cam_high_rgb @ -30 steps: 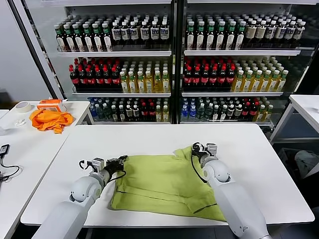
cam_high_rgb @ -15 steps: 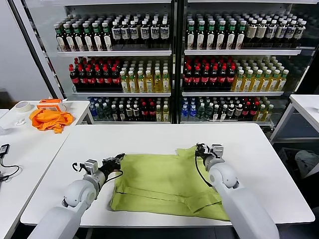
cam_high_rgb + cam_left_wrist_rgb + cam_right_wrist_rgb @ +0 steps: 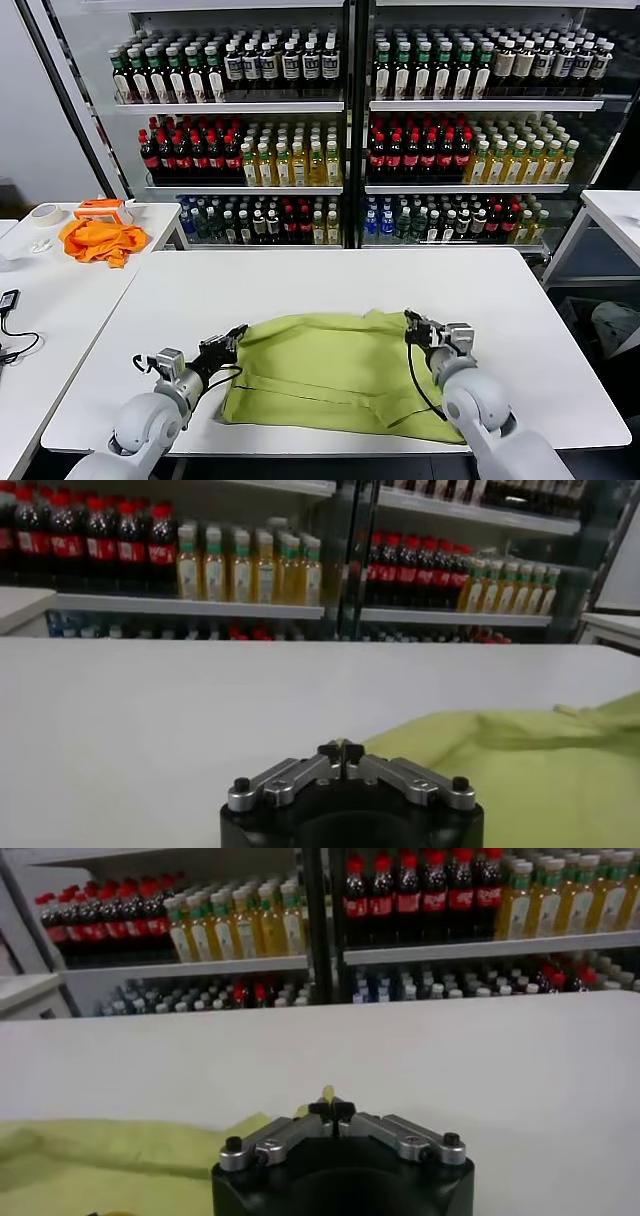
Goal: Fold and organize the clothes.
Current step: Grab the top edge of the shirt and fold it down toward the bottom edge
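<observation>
Task judged approx. halfway: the T-shirt (image 3: 335, 375) is seen doubled over once on the white table (image 3: 300, 275), near its front edge, but no compact fold is made yet; further folds and tidying are left. The left gripper (image 3: 228, 343) is closed at the shirt's left far corner, whether on cloth can't be told. The right gripper (image 3: 415, 327) is closed, pinching the right far edge. Fabric is lime yellow-green, rumpled w/ a seam ridge; no print is shown.
</observation>
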You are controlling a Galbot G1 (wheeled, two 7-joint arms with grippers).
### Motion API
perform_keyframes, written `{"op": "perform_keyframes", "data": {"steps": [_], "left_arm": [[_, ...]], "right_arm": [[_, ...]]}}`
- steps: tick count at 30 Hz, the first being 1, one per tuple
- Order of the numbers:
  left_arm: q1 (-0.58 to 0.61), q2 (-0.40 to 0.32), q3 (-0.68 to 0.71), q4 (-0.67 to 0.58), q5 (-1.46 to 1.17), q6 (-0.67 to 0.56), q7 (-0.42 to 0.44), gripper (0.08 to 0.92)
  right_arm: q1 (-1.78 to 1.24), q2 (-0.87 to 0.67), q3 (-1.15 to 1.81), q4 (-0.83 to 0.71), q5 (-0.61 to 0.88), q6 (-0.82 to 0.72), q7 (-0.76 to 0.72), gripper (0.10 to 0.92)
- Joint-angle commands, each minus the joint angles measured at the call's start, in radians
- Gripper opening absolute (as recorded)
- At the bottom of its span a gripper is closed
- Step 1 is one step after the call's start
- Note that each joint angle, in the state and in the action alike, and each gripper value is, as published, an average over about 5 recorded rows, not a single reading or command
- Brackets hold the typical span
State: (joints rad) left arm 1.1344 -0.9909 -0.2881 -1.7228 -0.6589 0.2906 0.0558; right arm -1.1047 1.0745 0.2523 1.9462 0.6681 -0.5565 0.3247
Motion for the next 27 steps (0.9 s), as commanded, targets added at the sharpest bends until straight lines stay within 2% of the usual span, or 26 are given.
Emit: {"op": "perform_keyframes", "data": {"steps": [1, 27], "left_arm": [[0.085, 0.013, -0.023, -0.041, 0.013, -0.035, 0.014, 0.084], [0.134, 0.044, -0.034, -0.075, 0.042, -0.033, 0.034, 0.084]], "right_arm": [[-0.185, -0.037, 0.069, 0.161, -0.028, -0.017, -0.028, 0.104], [-0.280, -0.040, 0.136, 0.177, -0.052, -0.021, -0.053, 0.104]]}}
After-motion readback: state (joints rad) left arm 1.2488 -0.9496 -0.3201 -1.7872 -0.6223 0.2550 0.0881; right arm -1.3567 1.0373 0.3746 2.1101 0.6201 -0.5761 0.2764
